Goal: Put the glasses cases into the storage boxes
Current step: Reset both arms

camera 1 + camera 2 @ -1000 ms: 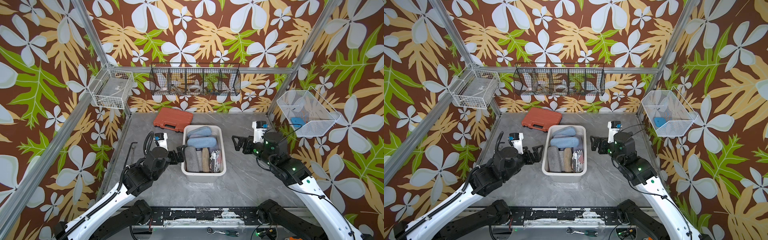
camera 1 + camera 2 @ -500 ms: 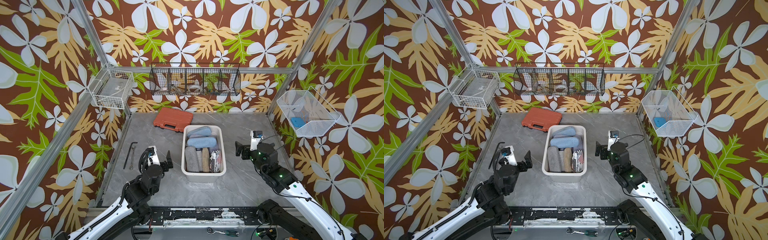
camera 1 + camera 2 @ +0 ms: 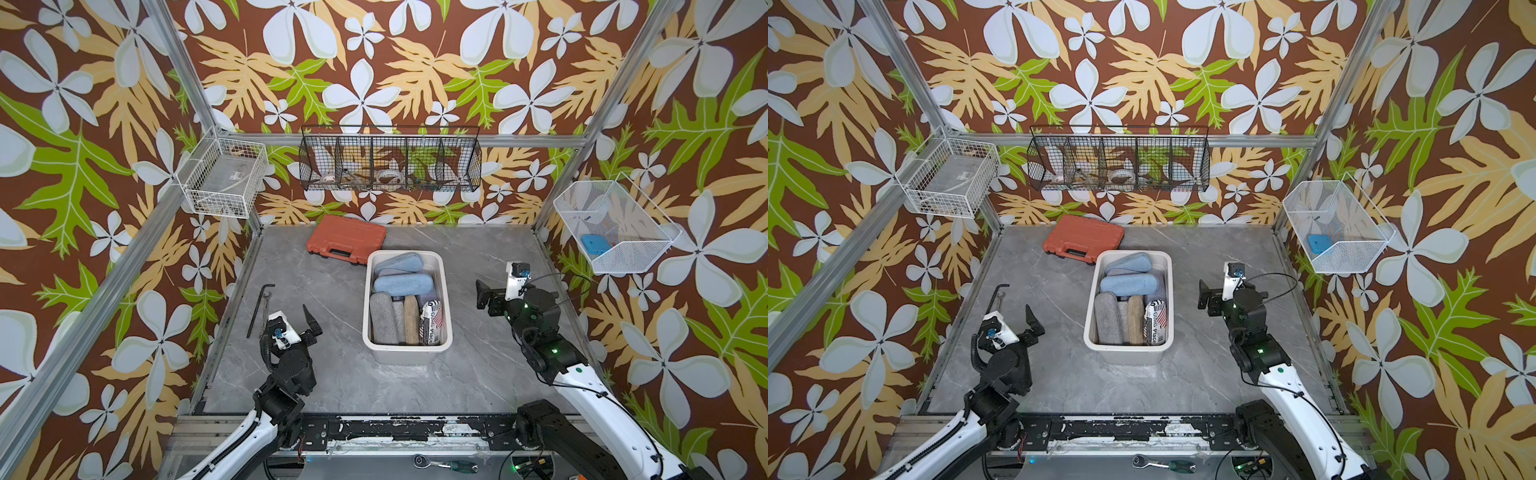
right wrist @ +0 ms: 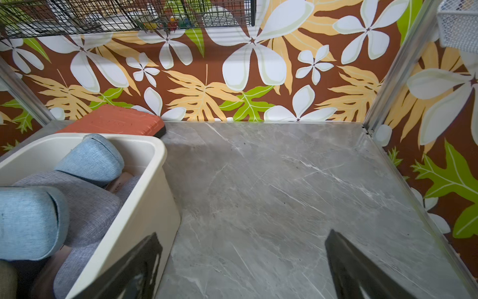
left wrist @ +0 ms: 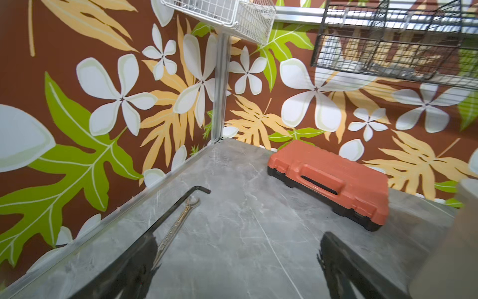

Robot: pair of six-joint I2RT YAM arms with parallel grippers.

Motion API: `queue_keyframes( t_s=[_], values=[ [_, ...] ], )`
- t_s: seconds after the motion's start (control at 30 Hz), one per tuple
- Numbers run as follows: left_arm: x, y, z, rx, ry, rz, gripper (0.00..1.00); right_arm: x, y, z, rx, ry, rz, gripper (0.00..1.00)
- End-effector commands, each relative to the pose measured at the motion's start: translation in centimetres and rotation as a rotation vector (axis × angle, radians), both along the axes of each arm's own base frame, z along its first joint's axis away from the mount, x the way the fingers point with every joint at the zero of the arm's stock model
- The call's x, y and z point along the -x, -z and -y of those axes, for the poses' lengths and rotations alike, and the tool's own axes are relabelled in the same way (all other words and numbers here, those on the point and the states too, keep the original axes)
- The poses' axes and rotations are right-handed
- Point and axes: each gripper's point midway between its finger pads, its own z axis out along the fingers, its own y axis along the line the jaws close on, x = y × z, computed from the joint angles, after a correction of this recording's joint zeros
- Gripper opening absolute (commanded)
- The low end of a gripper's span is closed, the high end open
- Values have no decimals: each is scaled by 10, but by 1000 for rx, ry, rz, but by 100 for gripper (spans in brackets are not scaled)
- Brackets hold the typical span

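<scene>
Glasses cases [image 3: 398, 286] fill the tub [image 3: 404, 354]. The left gripper [image 5: 239, 236] and right gripper [image 4: 243, 233] flank it, both wide open and empty.

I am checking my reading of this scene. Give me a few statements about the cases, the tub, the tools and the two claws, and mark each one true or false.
1. The blue glasses cases lie inside the cream tub. True.
2. The left claw grips a grey case. False: it is open and holds nothing.
3. The orange toolcase lies closed on the table, beyond the tub. True.
4. The right claw is shut. False: its jaws stand wide apart, empty.
5. The wrench lies inside the tub. False: it lies on the table, on the left arm's side.
</scene>
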Motion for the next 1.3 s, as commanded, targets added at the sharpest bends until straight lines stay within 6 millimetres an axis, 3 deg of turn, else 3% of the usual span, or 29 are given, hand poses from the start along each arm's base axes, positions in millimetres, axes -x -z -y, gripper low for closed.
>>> queue_keyframes(
  t_s=[0.0, 0.17, 0.3, 0.47, 0.53, 0.7, 0.83, 1.03, 1.17, 1.27],
  values=[
    [-4, -14, -6, 40, 12, 98, 100, -2, -4, -4, -16, -22, 20, 99],
    [-13, 15, -28, 78, -18, 72, 100, 0, 7, -2, 1, -17, 5, 100],
    [-26, 10, -18, 80, 32, 94, 100, -2, 15, -1, 36, -13, -14, 100],
    [-59, 2, 0, -39, 106, 41, 100, -3, 18, 4, 50, 2, -17, 100],
    [-70, 8, 4, -73, 115, 4, 100, -3, 20, 5, 60, 6, -19, 100],
    [-75, 18, -2, -70, 100, 27, 100, -4, 25, 8, 86, 5, -31, 100],
    [-98, 29, 0, -36, 184, -56, 100, -8, 27, 9, 90, 11, -31, 100],
    [-99, 30, -2, -13, 196, -56, 100, -13, 28, 12, 93, 31, 13, 100],
    [-99, 30, -2, -17, 195, -55, 100, -10, 33, 24, 134, 75, 124, 100],
    [-99, 30, -2, -17, 195, -54, 100, -5, 47, 41, 213, 149, 175, 100]
  ],
)
